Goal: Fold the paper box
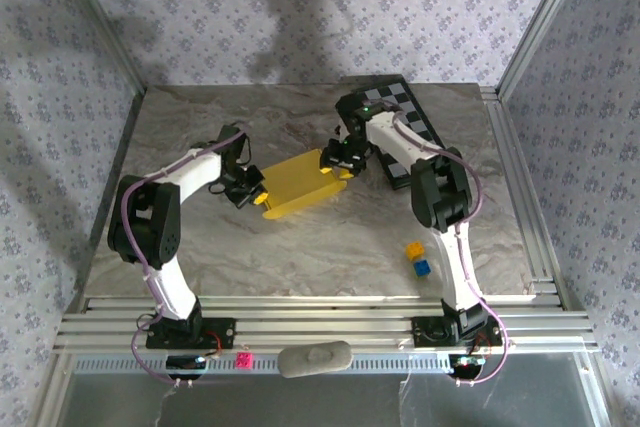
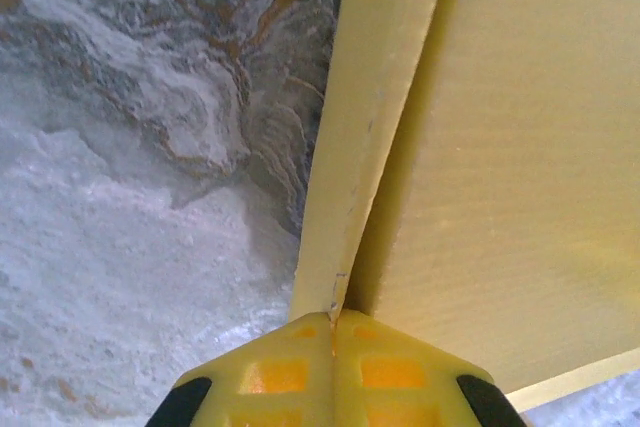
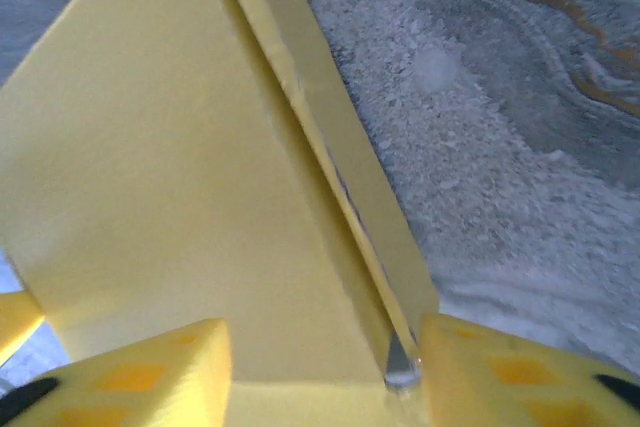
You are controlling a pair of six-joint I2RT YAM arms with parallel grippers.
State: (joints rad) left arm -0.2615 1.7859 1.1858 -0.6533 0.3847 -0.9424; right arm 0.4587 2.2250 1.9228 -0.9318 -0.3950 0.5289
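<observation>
The paper box [image 1: 295, 185], thin yellow card, lies at the middle of the marble table. My left gripper [image 1: 250, 189] is at its left end. In the left wrist view the yellow fingers [image 2: 270, 372] are pressed together at the left gripper [image 2: 335, 319], pinching the bottom edge of a narrow upright flap [image 2: 375, 117] beside the box's wide panel [image 2: 520, 167]. My right gripper [image 1: 340, 159] is at the box's right end. The right gripper [image 3: 320, 362] stands open with its fingertips [image 3: 150, 367] well apart; the box panel [image 3: 170, 167] lies between them, and a thin side flap [image 3: 350, 167] runs up against the right finger.
A black-and-white chequered board [image 1: 412, 127] lies at the back right under the right arm. A small yellow cube [image 1: 414, 249] and a blue cube [image 1: 422, 267] sit near the right arm's base. Metal rails [image 1: 520, 197] border the table's right side.
</observation>
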